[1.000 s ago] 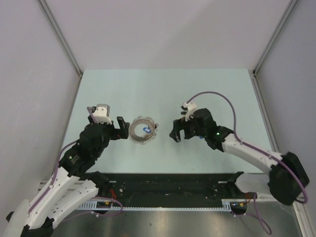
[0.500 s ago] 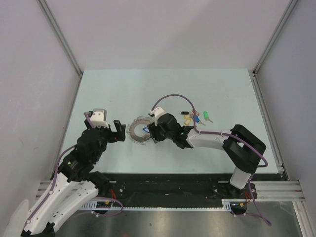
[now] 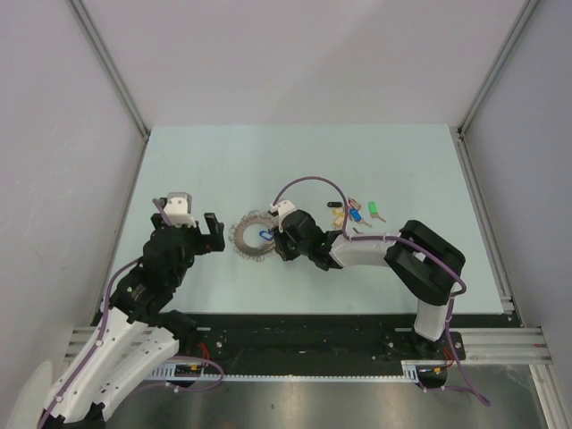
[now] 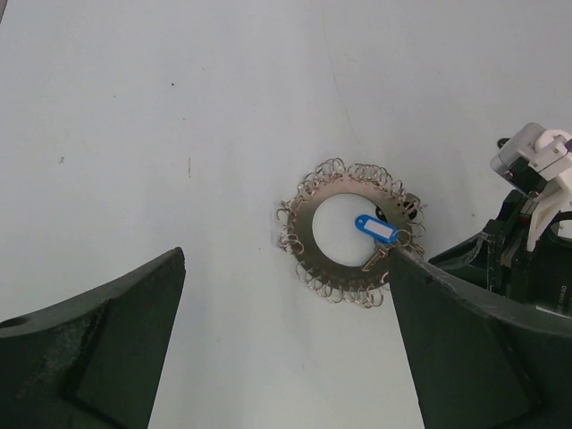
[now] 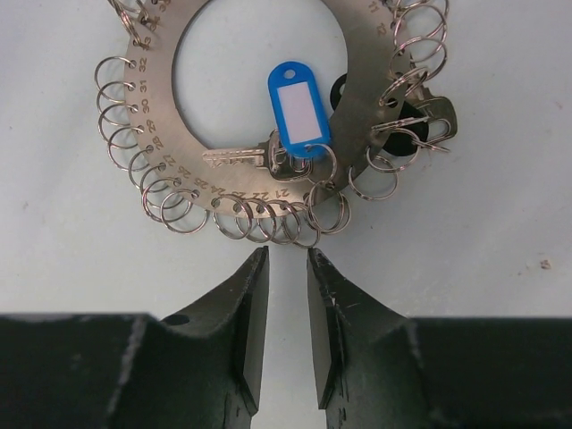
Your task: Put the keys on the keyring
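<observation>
Keyring point(image 3: 255, 237) lies on the table point(image 3: 223, 170) between both grippers, a blue-tagged key point(image 5: 299, 112) on it. Right gripper point(image 5: 286, 259), just beside its rim, is barely parted and empty; left gripper point(image 3: 214, 234) gapes wide, empty

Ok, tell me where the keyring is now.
In the top view the keyring lies flat left of centre, between the left gripper and the right gripper.

The keyring point(image 3: 256, 237) lies between left claw point(image 3: 213, 234) and right claw point(image 3: 279, 242); keys point(image 3: 355, 214), perhaps five, farther right.
</observation>
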{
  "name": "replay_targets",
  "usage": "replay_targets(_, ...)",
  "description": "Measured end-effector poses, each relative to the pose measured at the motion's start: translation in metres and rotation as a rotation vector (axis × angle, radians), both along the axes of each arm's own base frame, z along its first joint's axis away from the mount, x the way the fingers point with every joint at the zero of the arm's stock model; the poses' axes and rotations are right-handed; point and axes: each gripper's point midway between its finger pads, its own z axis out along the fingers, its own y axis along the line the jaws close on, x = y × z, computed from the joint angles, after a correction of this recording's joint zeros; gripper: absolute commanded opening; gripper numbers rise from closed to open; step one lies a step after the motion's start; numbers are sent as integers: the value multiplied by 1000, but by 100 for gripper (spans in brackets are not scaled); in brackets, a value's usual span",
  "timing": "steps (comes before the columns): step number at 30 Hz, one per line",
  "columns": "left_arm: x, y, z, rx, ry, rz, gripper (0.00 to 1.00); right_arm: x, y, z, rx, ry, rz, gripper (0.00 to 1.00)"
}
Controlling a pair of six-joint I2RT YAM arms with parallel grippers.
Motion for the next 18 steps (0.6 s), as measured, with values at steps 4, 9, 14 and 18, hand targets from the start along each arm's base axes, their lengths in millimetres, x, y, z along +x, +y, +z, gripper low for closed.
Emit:
replay_targets(4,3,1,-5,11,18,9,100,2,0,-5,11,19,-6,27)
replay_targets(9,5,2,-8,19,33,16,100,8,3,-6,37,19,-7,27)
replay_targets(14,6,3,-11,29,42,17,100,11,6,-11,57,27,-4,30)
replay_targets(18,6,1,-12,30,49,10,100,13,8,-12,64,25,-2,30)
